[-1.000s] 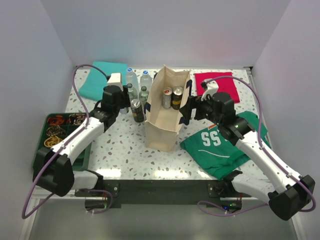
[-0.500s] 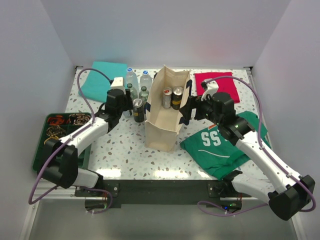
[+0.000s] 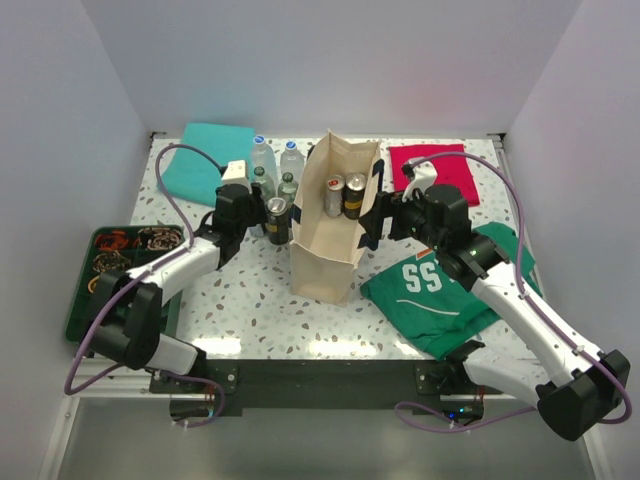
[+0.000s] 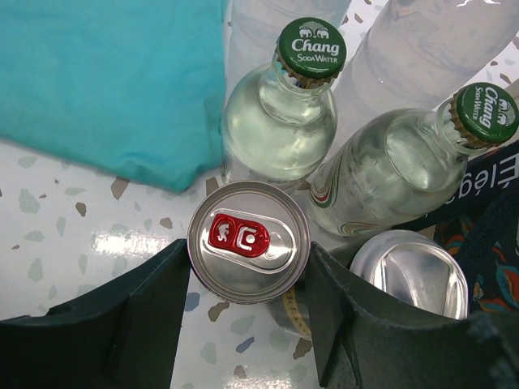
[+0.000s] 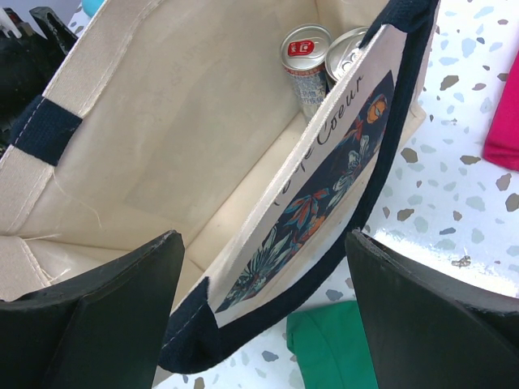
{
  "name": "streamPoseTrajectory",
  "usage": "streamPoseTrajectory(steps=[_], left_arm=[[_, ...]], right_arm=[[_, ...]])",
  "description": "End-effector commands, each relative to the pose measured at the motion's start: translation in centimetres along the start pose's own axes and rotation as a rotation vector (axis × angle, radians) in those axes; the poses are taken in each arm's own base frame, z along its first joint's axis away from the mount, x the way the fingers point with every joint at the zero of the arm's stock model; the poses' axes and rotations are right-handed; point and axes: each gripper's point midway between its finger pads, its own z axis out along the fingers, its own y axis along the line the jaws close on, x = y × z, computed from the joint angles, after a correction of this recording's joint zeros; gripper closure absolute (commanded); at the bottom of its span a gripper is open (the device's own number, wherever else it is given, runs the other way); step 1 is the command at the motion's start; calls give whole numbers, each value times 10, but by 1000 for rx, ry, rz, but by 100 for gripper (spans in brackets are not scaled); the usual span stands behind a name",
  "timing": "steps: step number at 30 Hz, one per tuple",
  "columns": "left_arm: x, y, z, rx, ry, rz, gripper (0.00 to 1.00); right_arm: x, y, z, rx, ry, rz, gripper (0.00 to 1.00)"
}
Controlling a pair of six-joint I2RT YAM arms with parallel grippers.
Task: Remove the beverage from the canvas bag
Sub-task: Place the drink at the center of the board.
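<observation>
**Two cans out, two left in the bag**

White booth walls, speckled desk (image 3: 250, 300). Mid-desk, upright and gaping: the canvas bag (image 3: 325, 255), with two cans (image 3: 334, 197) standing at its far end. Left of the bag and outside it, a red-tabbed can (image 4: 248, 241) clamped between the left fingers (image 4: 138, 324), just beside two soda-water bottles (image 4: 280, 130) and near a teal cloth (image 4: 105, 81). On the other side, right fingers (image 5: 97, 300) spread wide, straddling the bag's printed side wall without pinching it, apparently to steady the mouth.

Looks like the set-down step for this can. Next, probably: lower onto bare desk clear of the bottles, release, then reach over the rim for another. Calls for a straight descent, given the soft walls.

Cannot tell whether the held can's base touches the desk: hidden under its own lid in the wrist view, too small from above. Bag floor partly masked by the near wall. A second silver lid (image 4: 413, 271) beside the bag's print in the left wrist view: it belongs to the other can outside the bag.
</observation>
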Motion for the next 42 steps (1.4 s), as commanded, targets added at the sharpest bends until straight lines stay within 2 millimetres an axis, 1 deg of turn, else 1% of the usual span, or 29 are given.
streamPoseTrajectory(steps=[1,7,12,15,16,17,18,21,22,24,25,27,33,42], left_arm=[[-34,-14,4,52,-124,-68,72],[-32,-20,5,82,-111,-65,69],[-27,-23,8,95,-90,-61,67],[-26,-26,9,108,-85,-61,58],[-27,-26,9,109,-86,-63,50],[-28,-26,9,107,-86,-63,45],[-27,-23,9,90,-79,-62,43],[-28,-19,8,63,-65,-56,30],[-30,-17,8,51,-69,-58,22],[-32,-13,5,30,-70,-60,12],[-34,-12,4,24,-74,-63,11],[-36,-7,0,-6,-73,-65,9],[-45,1,-8,-43,-88,-64,8],[-69,-1,-22,-39,-123,-69,8]], right_arm=[[-16,5,-1,-6,-45,-12,14],[-15,5,1,-10,-41,-12,14],[-13,5,2,-13,-35,-11,14],[-14,5,3,-12,-37,-9,14],[-13,4,3,-11,-34,-10,14],[-13,5,2,-11,-36,-10,14],[-12,4,3,-10,-33,-10,14],[-12,4,2,-10,-35,-9,14],[-12,4,2,-8,-35,-9,14],[-12,4,1,-10,-36,-7,14],[-12,4,2,-10,-37,-7,14],[-13,5,2,-12,-38,-7,14],[-12,6,6,-21,-31,-3,14],[-11,6,6,-24,-33,0,14]])
